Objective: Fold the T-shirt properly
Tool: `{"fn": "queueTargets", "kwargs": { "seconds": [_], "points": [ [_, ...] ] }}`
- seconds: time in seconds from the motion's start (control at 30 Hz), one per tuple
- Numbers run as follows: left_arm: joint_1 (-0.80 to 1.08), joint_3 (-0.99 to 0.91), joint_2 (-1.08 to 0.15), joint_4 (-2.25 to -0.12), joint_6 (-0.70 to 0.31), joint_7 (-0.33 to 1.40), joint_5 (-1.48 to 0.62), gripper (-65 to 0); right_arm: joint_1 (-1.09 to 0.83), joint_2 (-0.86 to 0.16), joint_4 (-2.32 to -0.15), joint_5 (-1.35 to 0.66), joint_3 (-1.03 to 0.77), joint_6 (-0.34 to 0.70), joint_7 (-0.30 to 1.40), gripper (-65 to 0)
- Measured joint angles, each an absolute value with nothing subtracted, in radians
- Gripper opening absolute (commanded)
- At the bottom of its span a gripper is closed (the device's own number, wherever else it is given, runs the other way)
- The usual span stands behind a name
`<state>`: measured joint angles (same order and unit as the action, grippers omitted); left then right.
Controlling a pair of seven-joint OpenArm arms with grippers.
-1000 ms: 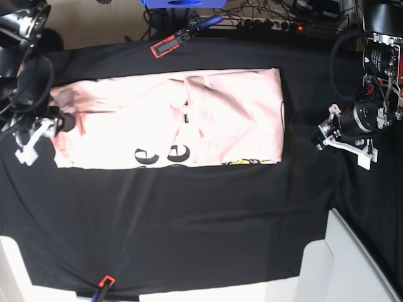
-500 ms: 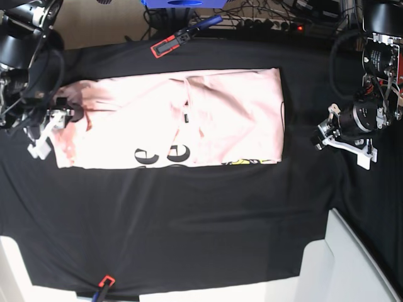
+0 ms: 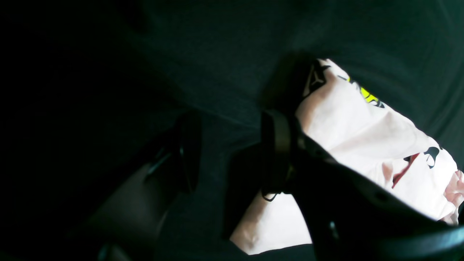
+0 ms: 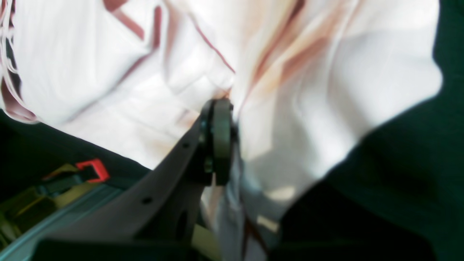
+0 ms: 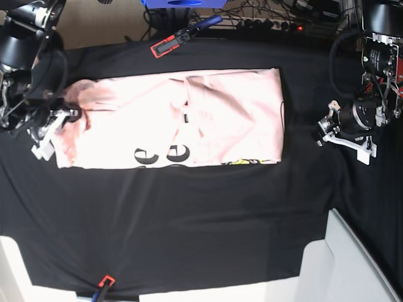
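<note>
Pink cotton is bunched up at the left end now, which is the big change: the large pale pink short-sleeved cotton T-shirt (image 5: 170, 118) had a flat left edge a moment ago, and the right claw (image 5: 63, 117) was spread wide beside it. Since then that claw has slid onto the fabric and snapped together, and the right wrist view shows it pinching a gathered ridge of cloth (image 4: 221, 108) with creases fanning out from the pinch. My read is that the grab for the next fold is made, so lifting that end over toward the other side looks like the logical follow-up, though one layer could slip out of such a small pinch.

Moving right, the shirt itself lies as a long rectangle across the black-clothed counter (image 5: 189, 214), black lettering and a bit of yellow graphic peeking along its near edge.

Far right, the left claw (image 5: 343, 135) hasn't budged, hovering over bare cloth just off the shirt's right edge, jaws partly spread and gripping nothing.

Count: one T-shirt, two claws, two red-tipped clamps on the cloth, one at the far edge (image 5: 165, 46) and one at the near edge (image 5: 105, 281).
</note>
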<state>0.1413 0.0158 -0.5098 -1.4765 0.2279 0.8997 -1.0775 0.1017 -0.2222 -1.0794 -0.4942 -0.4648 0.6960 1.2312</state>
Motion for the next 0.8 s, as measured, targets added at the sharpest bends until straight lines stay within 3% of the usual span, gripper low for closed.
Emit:
{"fn": "queueTargets", "kwargs": {
  "seconds": [0.23, 0.63, 0.8],
  "points": [
    [0.142, 0.016, -0.51, -1.477, 0.228, 0.897, -1.077, -38.5, 0.076, -0.292, -1.257, -0.491, -0.479, 0.695, 1.225, -65.0],
    [0.142, 0.017, -0.508, -1.478, 0.228, 0.897, -1.079, -38.5, 0.002, -0.295, -1.543, -0.491, -0.501, 0.695, 1.245, -65.0],
    [0.142, 0.019, -0.508, -1.478, 0.229, 0.897, -1.08, -38.5, -0.069, -0.295, -1.738, -0.477, -0.393, 0.593, 1.288, -65.0]
  ]
}}
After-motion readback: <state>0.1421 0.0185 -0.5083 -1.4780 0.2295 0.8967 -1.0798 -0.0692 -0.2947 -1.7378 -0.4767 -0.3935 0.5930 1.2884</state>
